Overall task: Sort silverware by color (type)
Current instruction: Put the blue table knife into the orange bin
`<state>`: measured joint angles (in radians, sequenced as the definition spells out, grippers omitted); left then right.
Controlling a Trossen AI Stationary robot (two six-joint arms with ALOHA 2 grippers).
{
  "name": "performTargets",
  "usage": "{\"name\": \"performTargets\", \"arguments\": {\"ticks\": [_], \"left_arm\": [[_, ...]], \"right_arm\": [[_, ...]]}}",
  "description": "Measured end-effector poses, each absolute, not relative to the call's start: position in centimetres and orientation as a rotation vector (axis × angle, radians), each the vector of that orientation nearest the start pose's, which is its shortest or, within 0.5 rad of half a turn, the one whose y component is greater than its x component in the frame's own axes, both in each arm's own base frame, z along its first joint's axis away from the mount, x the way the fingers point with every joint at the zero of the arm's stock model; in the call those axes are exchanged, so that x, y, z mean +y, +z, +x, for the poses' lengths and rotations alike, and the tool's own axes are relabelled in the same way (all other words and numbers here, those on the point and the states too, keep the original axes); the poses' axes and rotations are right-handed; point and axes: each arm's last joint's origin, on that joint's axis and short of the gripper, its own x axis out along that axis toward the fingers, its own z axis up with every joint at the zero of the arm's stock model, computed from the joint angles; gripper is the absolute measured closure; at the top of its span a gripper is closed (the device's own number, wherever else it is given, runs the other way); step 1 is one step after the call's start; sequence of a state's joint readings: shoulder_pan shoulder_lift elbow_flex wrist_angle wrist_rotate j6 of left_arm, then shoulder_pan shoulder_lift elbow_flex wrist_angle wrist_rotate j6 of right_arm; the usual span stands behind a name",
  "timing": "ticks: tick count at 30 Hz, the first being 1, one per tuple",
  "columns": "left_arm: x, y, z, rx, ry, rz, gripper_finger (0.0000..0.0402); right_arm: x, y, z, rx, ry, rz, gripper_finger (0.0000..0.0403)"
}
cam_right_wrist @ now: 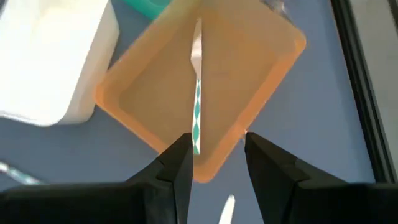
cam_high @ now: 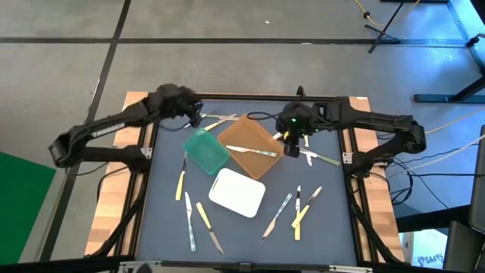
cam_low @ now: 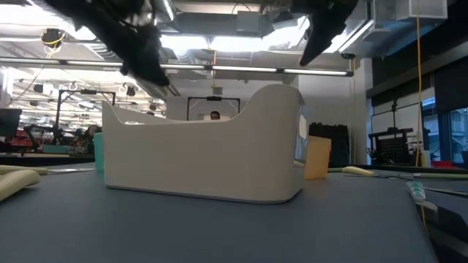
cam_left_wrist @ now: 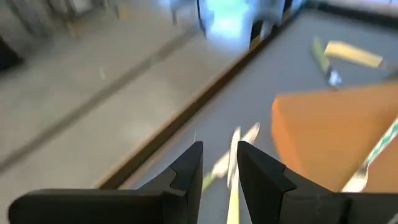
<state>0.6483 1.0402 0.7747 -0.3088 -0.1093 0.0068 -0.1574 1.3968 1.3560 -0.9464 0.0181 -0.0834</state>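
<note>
Your right gripper (cam_right_wrist: 216,165) hovering over brown tray (cam_right_wrist: 261,62), fingers parted, holding nothing; green-handled knife (cam_right_wrist: 196,112) lying inside. Your left gripper (cam_left_wrist: 219,163) at desk's far edge, fingers narrowly parted, holding nothing.

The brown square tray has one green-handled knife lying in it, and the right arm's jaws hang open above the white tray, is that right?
Not quite: the right gripper hangs above the brown square tray, not the white one, as the right wrist view shows. The green-handled knife does lie inside it, jaws open.
</note>
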Motion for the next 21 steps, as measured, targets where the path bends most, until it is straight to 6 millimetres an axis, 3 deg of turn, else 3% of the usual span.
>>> {"name": "performTargets", "arguments": {"ticks": [5,10,21], "left_arm": [[17.4,25.2,17.4,0.76,0.673,-0.305,0.0308],[19.8,22.0,17.3,0.876,0.605,-0.411,0.0308],[21.2,16.9,17.5,1.127,0.51,-0.447,0.0308]], "right_arm": [[-4.3,31.5,26.8,0.966,-0.118,-0.012,0.0267],[-4.3,30.2,26.9,0.971,-0.108,-0.031,0.0267],[-4.3,29.8,26.9,0.981,-0.106,-0.032,0.0267]]}}
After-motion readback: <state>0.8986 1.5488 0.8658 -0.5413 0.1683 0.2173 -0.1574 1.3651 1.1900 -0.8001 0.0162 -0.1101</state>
